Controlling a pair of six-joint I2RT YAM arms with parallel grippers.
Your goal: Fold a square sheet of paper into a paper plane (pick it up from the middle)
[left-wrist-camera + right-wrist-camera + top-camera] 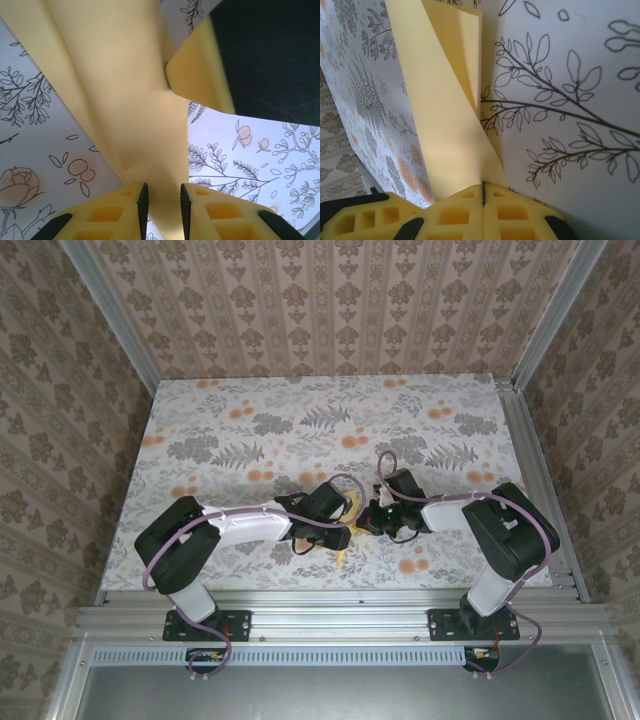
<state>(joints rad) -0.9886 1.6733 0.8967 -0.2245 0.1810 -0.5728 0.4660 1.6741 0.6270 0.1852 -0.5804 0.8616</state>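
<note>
Well, the right tool (pixel 483 191) is pinching the paper (pixel 445 115) while the left tool (pixel 164 202) is straddling it, slightly parted (grip unclear), so pulling evenly is looking wise.

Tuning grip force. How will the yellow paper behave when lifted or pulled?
Likely floppy: the paper curves and twists away from the right pincer, which is shut on it. Probably creases easily: small wrinkles show just ahead of the left pincer. Thin sheet, so opposing pulls might tear it.
</note>
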